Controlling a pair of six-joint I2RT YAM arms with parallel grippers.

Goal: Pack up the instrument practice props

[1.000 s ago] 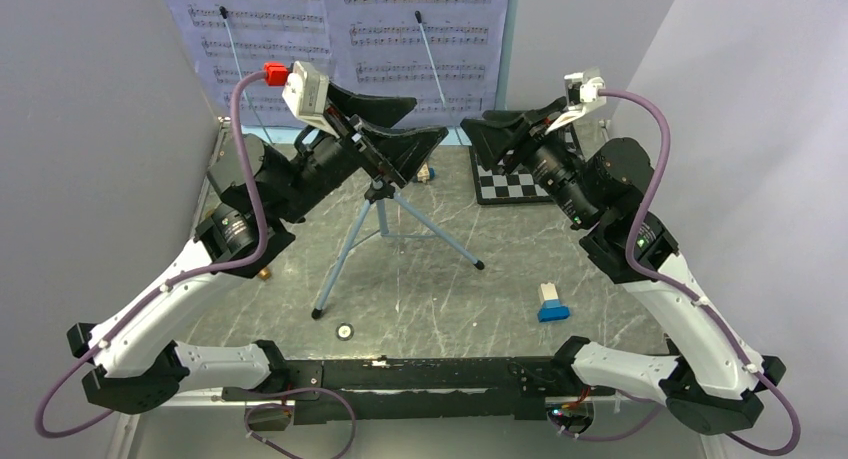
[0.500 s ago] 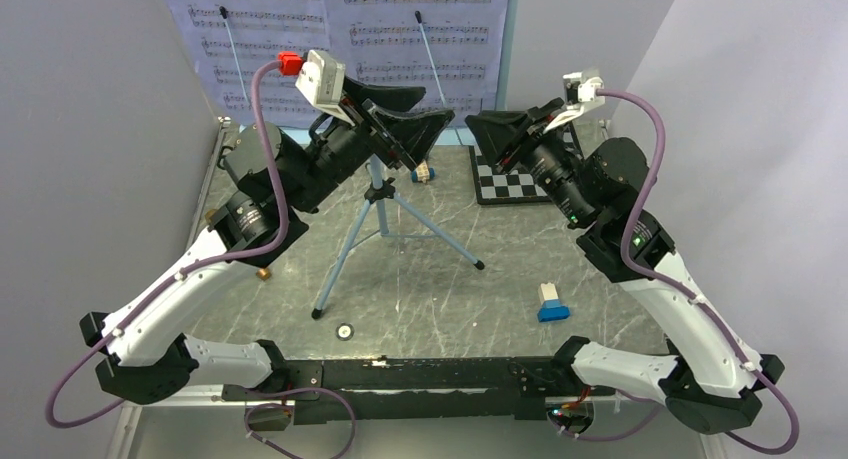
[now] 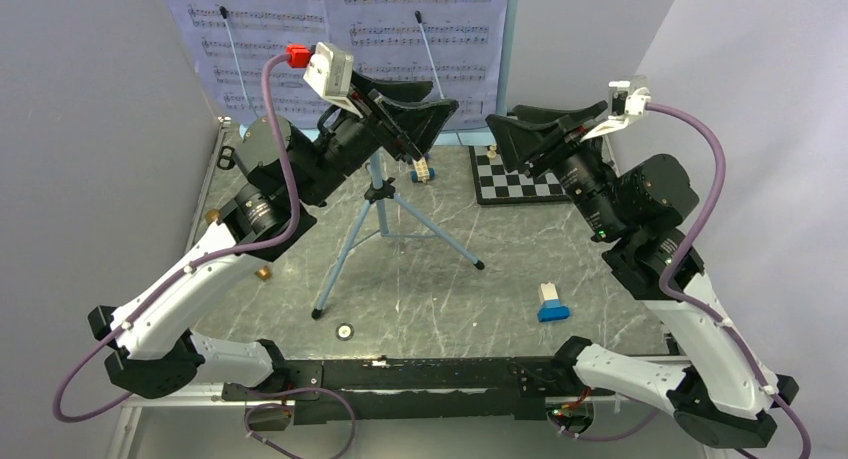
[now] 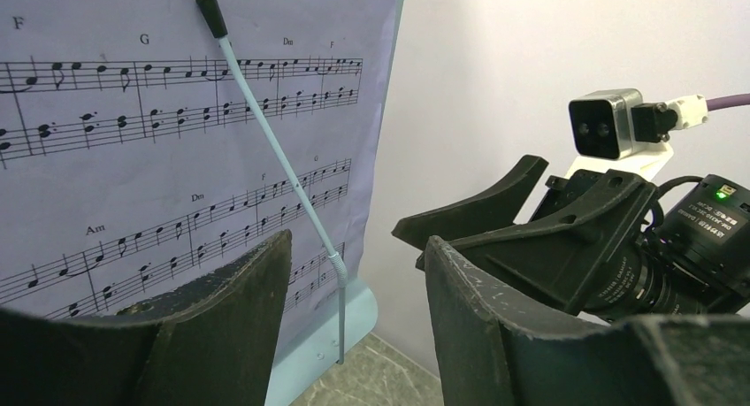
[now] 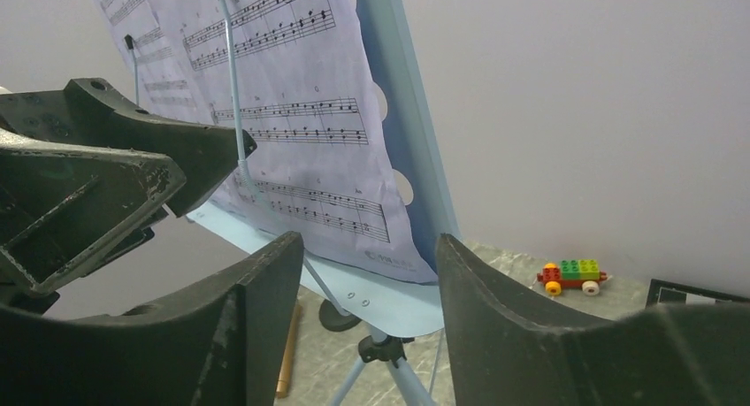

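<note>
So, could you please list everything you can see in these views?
music stand: one, light blue, mid-table
sheet-music pages: two, white, on the stand's desk
wooden stick: one, gold-brown, lying on the table by the stand
chessboard: one, black-and-white, far right
toy brick car: one, multicoloured, left of the chessboard
brick: one, blue-and-white, near right
left gripper: one, black, open, raised near the pages
right gripper: one, black, open, raised by the chessboard

Sheet-music pages (image 4: pixel 133 185): F, G, Dm, Am
</note>
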